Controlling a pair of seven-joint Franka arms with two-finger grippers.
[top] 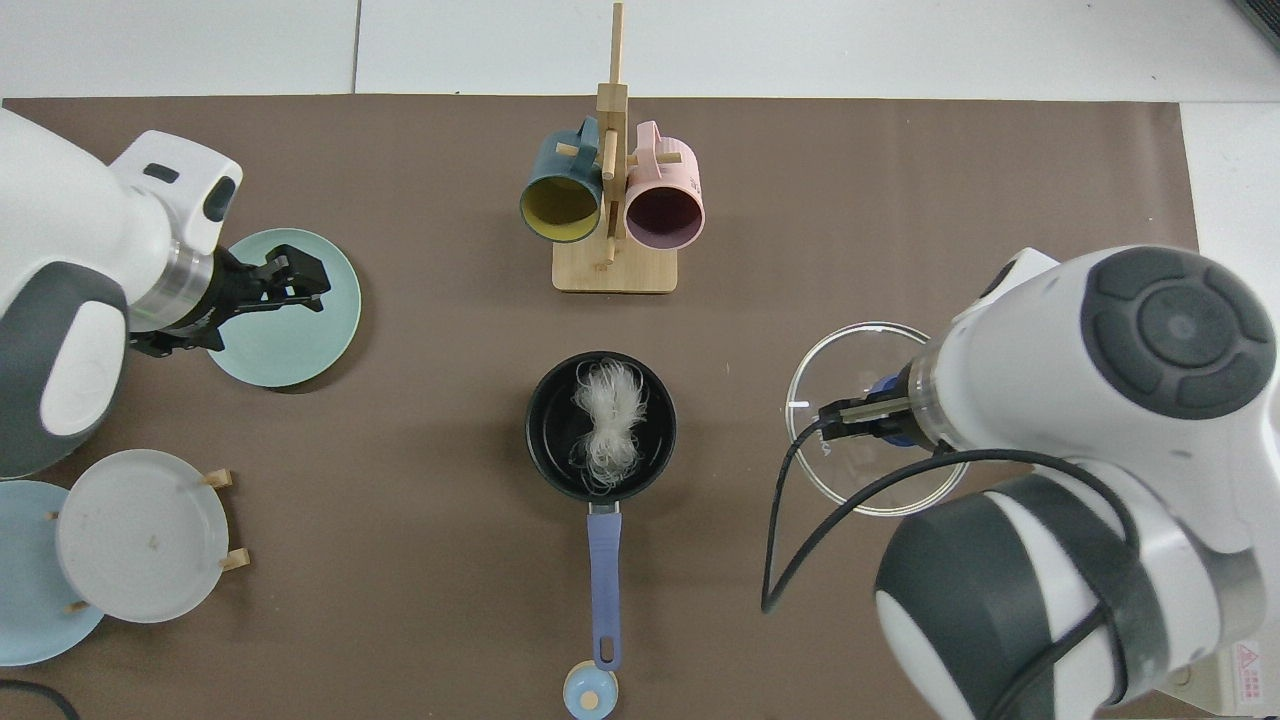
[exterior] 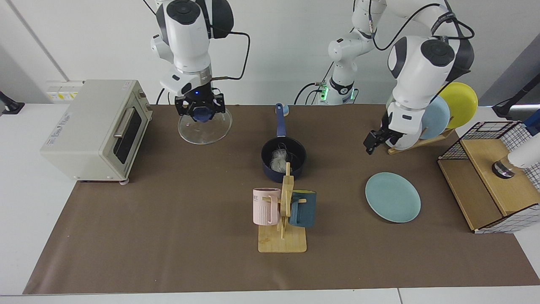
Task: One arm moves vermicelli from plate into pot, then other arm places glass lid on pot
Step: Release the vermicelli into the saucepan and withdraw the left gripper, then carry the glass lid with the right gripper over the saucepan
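On the desk (exterior: 25, 139) you see a brown mat (exterior: 168, 219) covering nearly the whole top, with white margins at the sides and a plain white wall behind the arm bases. At the facing view's left edge of the mat stands a cream toaster oven (exterior: 90, 128); at the opposite edge, a wire-and-wood rack (exterior: 489, 177) and a stand of plates (exterior: 430, 116). The plate (exterior: 392, 197) lies flat and bare near that stand. The pot (exterior: 283, 159) sits mid-mat with the vermicelli (top: 606, 422) inside it. Just in front of the pot stands a wooden mug tree (exterior: 283, 219).

The right gripper (exterior: 200, 110) is clenched on the blue knob of the glass lid (exterior: 205, 126), holding it above the mat between oven and pot. The left gripper (exterior: 378, 140) hangs released and empty above the plate's far edge.
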